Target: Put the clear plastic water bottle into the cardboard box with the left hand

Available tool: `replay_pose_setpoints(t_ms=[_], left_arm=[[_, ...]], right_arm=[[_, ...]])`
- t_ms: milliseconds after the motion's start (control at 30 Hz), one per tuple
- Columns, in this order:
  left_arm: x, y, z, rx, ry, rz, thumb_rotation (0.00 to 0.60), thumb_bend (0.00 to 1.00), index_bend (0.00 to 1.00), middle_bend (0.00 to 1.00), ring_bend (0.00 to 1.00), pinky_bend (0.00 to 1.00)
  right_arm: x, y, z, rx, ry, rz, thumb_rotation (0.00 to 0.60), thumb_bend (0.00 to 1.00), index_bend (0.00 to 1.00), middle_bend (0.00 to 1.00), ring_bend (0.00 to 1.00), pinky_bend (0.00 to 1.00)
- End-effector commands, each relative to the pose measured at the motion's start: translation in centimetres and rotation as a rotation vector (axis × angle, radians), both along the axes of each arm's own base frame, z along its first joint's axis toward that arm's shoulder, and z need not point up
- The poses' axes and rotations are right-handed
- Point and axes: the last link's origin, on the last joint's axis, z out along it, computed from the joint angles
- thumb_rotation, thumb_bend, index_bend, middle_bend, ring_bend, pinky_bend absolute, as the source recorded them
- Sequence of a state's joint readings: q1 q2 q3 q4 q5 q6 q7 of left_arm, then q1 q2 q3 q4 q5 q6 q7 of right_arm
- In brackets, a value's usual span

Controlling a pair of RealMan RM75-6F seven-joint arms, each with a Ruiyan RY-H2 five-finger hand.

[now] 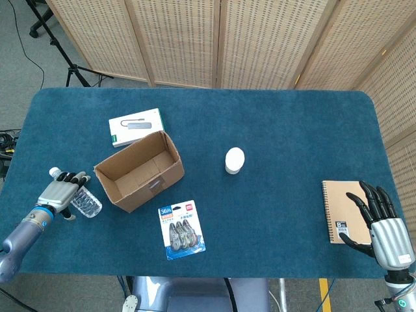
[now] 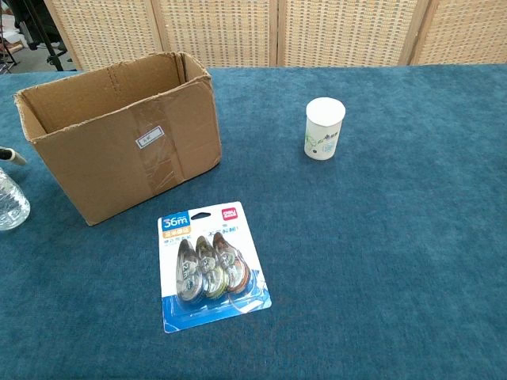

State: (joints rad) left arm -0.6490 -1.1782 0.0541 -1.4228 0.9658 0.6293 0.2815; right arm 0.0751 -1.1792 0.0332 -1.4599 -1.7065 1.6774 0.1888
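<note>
At the lower left of the frame the left robot hand (image 1: pixel 60 192) reaches over the bottle (image 1: pixel 84 202) lying on the bench (image 1: pixel 286 130), about to grip it; next comes lifting it into the box (image 1: pixel 138 170).

Our left hand (image 1: pixel 60 193) is low at the near left, fingers still open over the water bottle (image 1: pixel 84 203). Our right hand (image 1: pixel 383 227) is raised at the near right, fingers spread apart.

Silver left hand (image 1: pixel 60 192), black fingers (image 1: pixel 80 175), grey-blue forearm (image 1: pixel 16 242)
</note>
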Motion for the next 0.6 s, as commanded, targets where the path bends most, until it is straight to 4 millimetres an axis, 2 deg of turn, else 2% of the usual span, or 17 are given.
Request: replay_pose_setpoints(t_ms=[33, 133, 200, 300, 433, 600], left_arm=[[-0.14, 0.03, -0.5, 0.021, 0.017, -0.021, 0.6, 0.18, 0.12, 0.08, 0.0, 0.12], [-0.07, 0.01, -0.78, 0.037, 0.014, -0.025, 0.6, 0.26, 0.17, 0.13, 0.02, 0.16], [-0.01, 0.12, -0.84, 0.061, 0.016, -0.039, 0.6, 0.4, 0.25, 0.19, 0.07, 0.2], [-0.02, 0.12, -0.98, 0.092, 0.017, -0.052, 0.6, 0.54, 0.32, 0.26, 0.13, 0.25], [-0.05, 0.24, -0.89, 0.131, 0.015, -0.056, 0.6, 0.64, 0.42, 0.34, 0.2, 0.31], [-0.26, 0.14, -1.0, 0.15, 0.023, -0.063, 0.6, 0.66, 0.5, 0.4, 0.25, 0.35]], right_arm=[[0.02, 0.01, 0.02, -0.001, -0.001, 0.003, 0.6, 0.14, 0.15, 0.0, 0.0, 0.0], [0.0, 0.04, 0.04, -0.002, -0.002, 0.004, 0.6, 0.14, 0.15, 0.0, 0.0, 0.0], [0.0, 0.03, 0.06, -0.003, -0.003, 0.005, 0.6, 0.14, 0.15, 0.0, 0.0, 0.0], [-0.01, 0.05, 0.09, -0.005, -0.005, 0.005, 0.6, 0.14, 0.15, 0.0, 0.0, 0.0], [-0.02, 0.07, 0.11, -0.007, -0.008, 0.006, 0.6, 0.14, 0.15, 0.0, 0.0, 0.0], [-0.01, 0.1, 0.12, -0.008, -0.009, 0.008, 0.6, 0.14, 0.15, 0.0, 0.0, 0.0]])
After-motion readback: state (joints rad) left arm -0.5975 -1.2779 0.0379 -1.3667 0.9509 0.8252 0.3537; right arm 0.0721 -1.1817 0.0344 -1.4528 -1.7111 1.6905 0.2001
